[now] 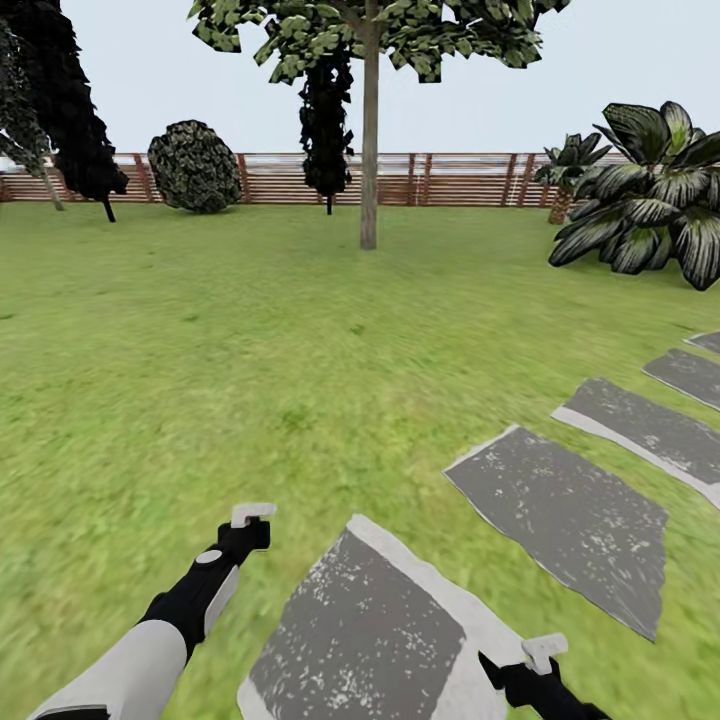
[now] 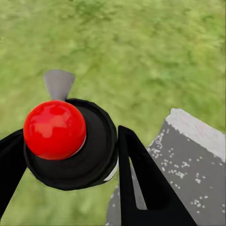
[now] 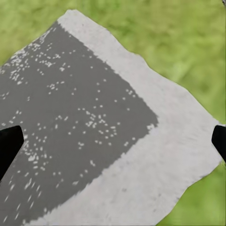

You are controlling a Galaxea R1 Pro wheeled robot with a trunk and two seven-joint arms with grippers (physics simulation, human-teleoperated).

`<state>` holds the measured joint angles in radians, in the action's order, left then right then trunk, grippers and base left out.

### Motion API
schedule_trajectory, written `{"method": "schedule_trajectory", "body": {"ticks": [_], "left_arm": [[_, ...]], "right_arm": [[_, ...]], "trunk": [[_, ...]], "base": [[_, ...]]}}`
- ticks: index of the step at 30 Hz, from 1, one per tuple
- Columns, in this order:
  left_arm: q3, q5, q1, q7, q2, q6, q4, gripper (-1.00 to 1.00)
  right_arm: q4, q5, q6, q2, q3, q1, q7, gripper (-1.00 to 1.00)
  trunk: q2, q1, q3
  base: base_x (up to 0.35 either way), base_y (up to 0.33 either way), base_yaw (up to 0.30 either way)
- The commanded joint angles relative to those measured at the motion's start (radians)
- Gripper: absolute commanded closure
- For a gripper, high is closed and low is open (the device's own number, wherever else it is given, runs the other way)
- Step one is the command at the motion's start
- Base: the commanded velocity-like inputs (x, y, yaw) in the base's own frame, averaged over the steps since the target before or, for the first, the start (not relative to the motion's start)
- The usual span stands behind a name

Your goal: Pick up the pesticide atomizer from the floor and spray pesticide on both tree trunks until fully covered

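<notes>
The pesticide atomizer (image 2: 66, 141), a dark round bottle with a glossy red top and a grey nozzle, sits between the black fingers of my left gripper (image 2: 70, 160), which is shut on it. In the head view the left gripper (image 1: 245, 532) hangs low over the grass beside a grey stone slab (image 1: 360, 640). My right gripper (image 1: 540, 672) is open above that same slab (image 3: 94, 117), with nothing between its fingertips. A tree with a bare grey-brown trunk (image 1: 369, 140) and foliage high up stands far ahead on the lawn.
Several grey stone slabs (image 1: 560, 510) run off to the right through the grass. A brown slat fence (image 1: 280, 180) closes the far side, with a round bush (image 1: 195, 165), dark slim trees (image 1: 325, 120) and a broad-leaved plant (image 1: 650, 200) near it.
</notes>
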<state>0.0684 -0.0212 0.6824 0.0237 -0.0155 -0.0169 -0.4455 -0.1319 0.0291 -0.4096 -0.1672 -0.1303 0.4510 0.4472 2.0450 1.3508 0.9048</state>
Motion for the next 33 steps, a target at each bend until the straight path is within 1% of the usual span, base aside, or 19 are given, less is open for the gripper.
{"method": "schedule_trajectory", "body": {"ticks": [1, 33], "left_arm": [[-0.001, 0.000, 0.000, -0.001, 0.000, 0.000, 0.001, 1.00], [-0.001, 0.001, 0.000, -0.001, -0.001, 0.000, 0.005, 1.00]], "right_arm": [[0.000, 0.000, 0.000, 0.000, 0.000, 0.000, 0.000, -1.00], [0.000, 0.000, 0.000, 0.000, 0.000, 0.000, -0.001, -1.00]], "trunk": [[0.000, 0.000, 0.000], [0.000, 0.000, -0.001]], "base": [[0.338, 0.000, 0.016], [0.338, 0.000, 0.001]]}}
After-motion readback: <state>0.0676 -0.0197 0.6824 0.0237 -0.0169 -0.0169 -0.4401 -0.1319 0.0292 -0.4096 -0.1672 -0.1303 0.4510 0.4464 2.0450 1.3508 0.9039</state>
